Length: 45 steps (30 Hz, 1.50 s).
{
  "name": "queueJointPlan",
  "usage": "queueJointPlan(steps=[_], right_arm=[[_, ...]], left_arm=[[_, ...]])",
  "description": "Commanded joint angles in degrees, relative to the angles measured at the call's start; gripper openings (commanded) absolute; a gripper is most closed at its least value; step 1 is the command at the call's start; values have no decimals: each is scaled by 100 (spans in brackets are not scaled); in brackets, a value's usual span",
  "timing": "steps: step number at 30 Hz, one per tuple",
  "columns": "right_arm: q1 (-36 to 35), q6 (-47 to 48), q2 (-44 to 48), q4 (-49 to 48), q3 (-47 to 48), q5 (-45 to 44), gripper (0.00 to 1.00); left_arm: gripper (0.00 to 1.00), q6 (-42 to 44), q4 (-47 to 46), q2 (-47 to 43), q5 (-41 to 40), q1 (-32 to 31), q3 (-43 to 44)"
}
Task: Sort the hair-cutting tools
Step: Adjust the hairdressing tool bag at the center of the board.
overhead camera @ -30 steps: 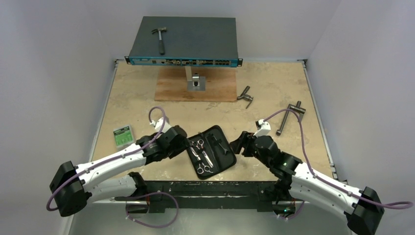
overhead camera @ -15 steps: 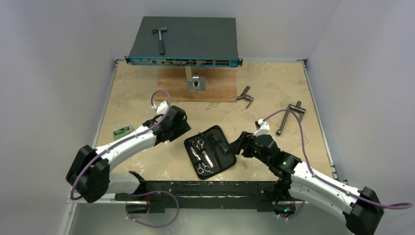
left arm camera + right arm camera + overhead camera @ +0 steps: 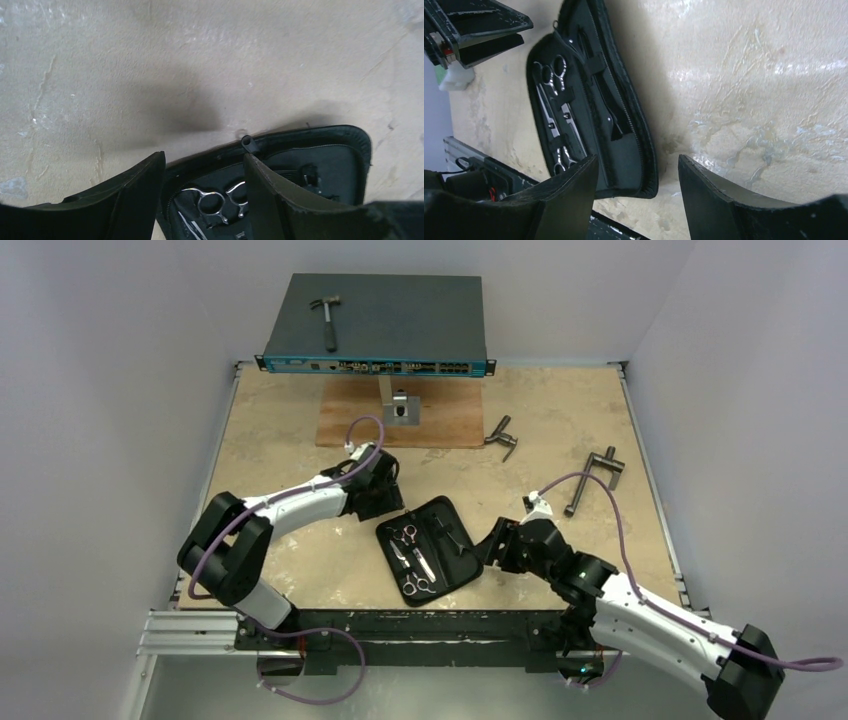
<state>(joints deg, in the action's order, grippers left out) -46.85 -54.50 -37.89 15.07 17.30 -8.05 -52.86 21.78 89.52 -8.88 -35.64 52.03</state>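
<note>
Scissors (image 3: pixel 415 558), two silver pairs, lie strapped side by side in the left half of an open black case (image 3: pixel 472 565) near the front of the table (image 3: pixel 300 440). The right half holds a slim black comb (image 3: pixel 447 536); a clip beside it is too dark to make out for certain. Judging by this, the sorting looks almost finished, and what probably remains is folding and zipping the case. The left gripper (image 3: pixel 204 159) hangs at the case's far corner with its jaws partly apart and nothing in them, the zip pull (image 3: pixel 247 143) just ahead of the gap. The right gripper (image 3: pixel 638 159) sits by the case's right edge, jaws wide and holding nothing.
</note>
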Motion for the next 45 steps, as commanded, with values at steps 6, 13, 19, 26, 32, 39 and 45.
queueJointPlan(steps=[6,13,19,26,32,39,45], right_arm=[[18,-143,-444,-846,-273,647,62],[25,-164,-644,-1203,-490,783,57],[55,-86,-983,-1478,-378,558,41],[501,238,-1526,-1820,-140,301,30],[768,767,-2591,-2239,430,178,30],[867,1362,-4073,-2675,1557,539,32],[885,1958,-5305,-2591,2668,776,32]], left_arm=[[56,-152,-913,-21,432,30,-931],[53,-448,-2050,-291,861,30,-1837],[49,-568,-2986,-600,1212,17,-2591],[47,-609,-3124,-1161,1141,17,-3117],[47,-818,-2522,-1727,794,17,-3303],[48,-1112,-1920,-2588,431,22,-3598],[48,-1574,-1825,-3097,233,21,-3975]])
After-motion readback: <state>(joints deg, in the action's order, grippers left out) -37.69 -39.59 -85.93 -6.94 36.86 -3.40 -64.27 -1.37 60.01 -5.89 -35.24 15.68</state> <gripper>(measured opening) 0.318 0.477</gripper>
